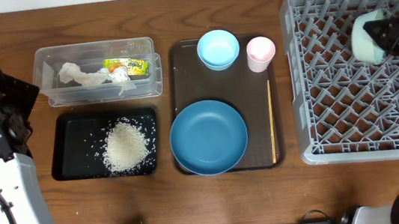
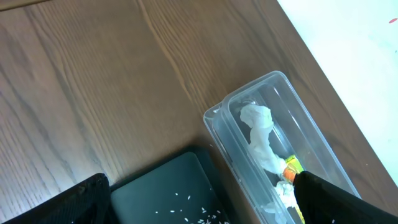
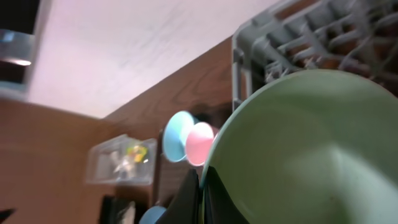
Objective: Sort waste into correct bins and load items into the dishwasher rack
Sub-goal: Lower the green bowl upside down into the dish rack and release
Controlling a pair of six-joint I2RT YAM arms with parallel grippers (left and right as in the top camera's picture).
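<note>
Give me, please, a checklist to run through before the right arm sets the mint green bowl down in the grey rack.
1. Right pincer shut on the mint green bowl: ok.
2. Bowl held over the grey lattice plastic dishwasher rack, inside its walls: ok.
3. Rack cells directly beneath the bowl free: cannot tell, the bowl hides them.
4. Rest of the rack free of other dishes: ok.
5. Left pincer open and far from the rack, beside the clear plastic rectangular tub: ok.
</note>
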